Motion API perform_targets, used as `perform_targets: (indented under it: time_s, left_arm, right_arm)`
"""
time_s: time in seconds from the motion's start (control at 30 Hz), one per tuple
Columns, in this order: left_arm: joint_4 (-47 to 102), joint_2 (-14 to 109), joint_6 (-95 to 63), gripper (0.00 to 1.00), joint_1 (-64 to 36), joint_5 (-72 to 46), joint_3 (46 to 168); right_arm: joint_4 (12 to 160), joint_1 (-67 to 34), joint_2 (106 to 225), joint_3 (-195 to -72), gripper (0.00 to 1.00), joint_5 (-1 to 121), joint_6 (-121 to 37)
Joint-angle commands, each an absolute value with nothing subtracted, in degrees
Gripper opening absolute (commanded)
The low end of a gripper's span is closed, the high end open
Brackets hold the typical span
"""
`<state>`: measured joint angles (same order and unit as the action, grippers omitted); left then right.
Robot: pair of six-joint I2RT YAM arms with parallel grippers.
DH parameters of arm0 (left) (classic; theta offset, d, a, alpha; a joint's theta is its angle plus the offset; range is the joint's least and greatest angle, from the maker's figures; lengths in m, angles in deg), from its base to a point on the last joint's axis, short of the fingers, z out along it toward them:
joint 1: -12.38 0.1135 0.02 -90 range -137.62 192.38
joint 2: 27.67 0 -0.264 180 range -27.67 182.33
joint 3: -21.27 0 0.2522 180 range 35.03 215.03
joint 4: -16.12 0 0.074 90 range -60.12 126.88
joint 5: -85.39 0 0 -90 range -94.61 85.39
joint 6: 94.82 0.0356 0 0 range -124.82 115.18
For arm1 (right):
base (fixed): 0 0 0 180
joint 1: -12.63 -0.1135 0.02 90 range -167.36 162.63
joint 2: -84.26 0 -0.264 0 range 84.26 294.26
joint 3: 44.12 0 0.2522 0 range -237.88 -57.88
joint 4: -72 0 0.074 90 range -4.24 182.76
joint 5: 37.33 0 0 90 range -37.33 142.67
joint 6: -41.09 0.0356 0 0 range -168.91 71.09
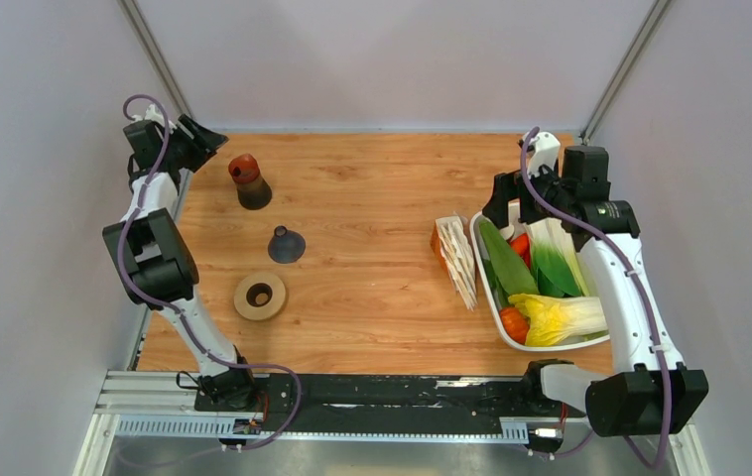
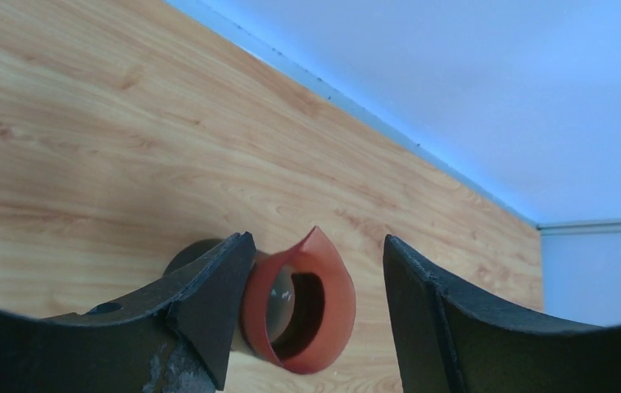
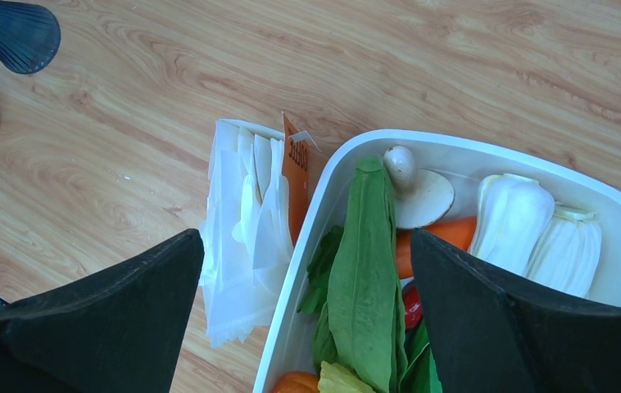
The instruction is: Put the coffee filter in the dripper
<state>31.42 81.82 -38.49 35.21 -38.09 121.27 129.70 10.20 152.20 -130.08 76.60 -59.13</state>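
Note:
The navy dripper (image 1: 285,245) stands on the wooden table left of centre; its ribbed rim shows at the top left of the right wrist view (image 3: 12,33). No single loose coffee filter shows. The only filters are the upright stack of white filters with orange edging (image 1: 456,260), leaning against the white tray; it also shows in the right wrist view (image 3: 246,213). My right gripper (image 1: 499,203) is open and empty, hovering above the stack and the tray's left rim (image 3: 305,237). My left gripper (image 1: 203,139) is open and empty at the far left (image 2: 315,246).
A dark brown vessel with a red top (image 1: 248,180) stands in front of my left gripper and shows between its open jaws (image 2: 311,299). A tan ring (image 1: 260,296) lies near the dripper. The white tray (image 1: 484,283) holds vegetables. Walls enclose the table.

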Motion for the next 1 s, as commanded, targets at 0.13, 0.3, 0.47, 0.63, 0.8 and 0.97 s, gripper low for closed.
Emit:
perform_targets:
  time_s: [0.13,0.3,0.47,0.63,0.8,0.97]
  left_arm:
    - [8.7,91.3,-55.5,0.63,37.9,-45.4,120.3]
    - [4.3,96.3,-59.7,0.59,38.0,-46.7,120.3]
    - [2.1,98.8,-62.4,0.57,37.7,-48.7,119.8]
    - [0.8,98.9,-62.7,0.57,36.4,-50.2,117.7]
    - [-1.2,99.1,-63.9,0.57,34.4,-50.5,115.3]
    - [-3.3,98.1,-65.8,0.57,32.5,-49.7,112.2]
  right_arm:
    - [133.8,10.0,149.6,-132.3,1.00,74.4,-59.6]
    - [135.3,9.9,149.2,-132.9,1.00,73.3,-59.3]
    - [135.8,10.0,149.4,-133.3,1.00,73.2,-58.9]
    - [135.8,9.9,149.7,-133.5,1.00,72.9,-58.7]
    - [136.3,9.9,150.0,-134.1,1.00,72.3,-59.0]
    - [136.4,9.9,149.7,-133.4,1.00,72.0,-59.0]
